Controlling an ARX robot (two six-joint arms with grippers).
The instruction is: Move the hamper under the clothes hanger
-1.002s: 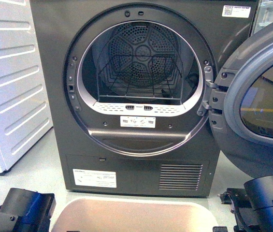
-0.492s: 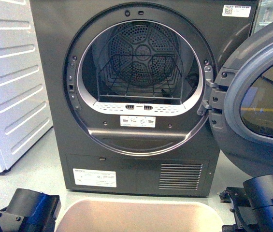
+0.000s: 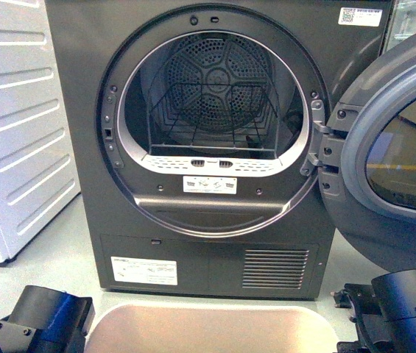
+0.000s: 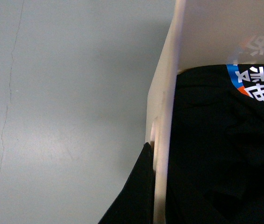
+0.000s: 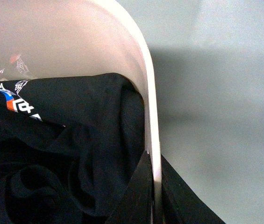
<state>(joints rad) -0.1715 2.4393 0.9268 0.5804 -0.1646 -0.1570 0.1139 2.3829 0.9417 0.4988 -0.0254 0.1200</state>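
Now | left fingers [image 4: 136, 196] clamped on hamper [image 4: 162, 116] wall | right fingers [image 5: 140, 196] pinching its rim

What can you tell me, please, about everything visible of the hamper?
The hamper is a beige, smooth plastic tub with rounded corners and a thin rim, upright and low before the open dryer. A black T-shirt with blue, white and orange print lies crumpled inside. The right tool pinches its rim, a finger on each side; one finger of the left tool lies against its outer wall.
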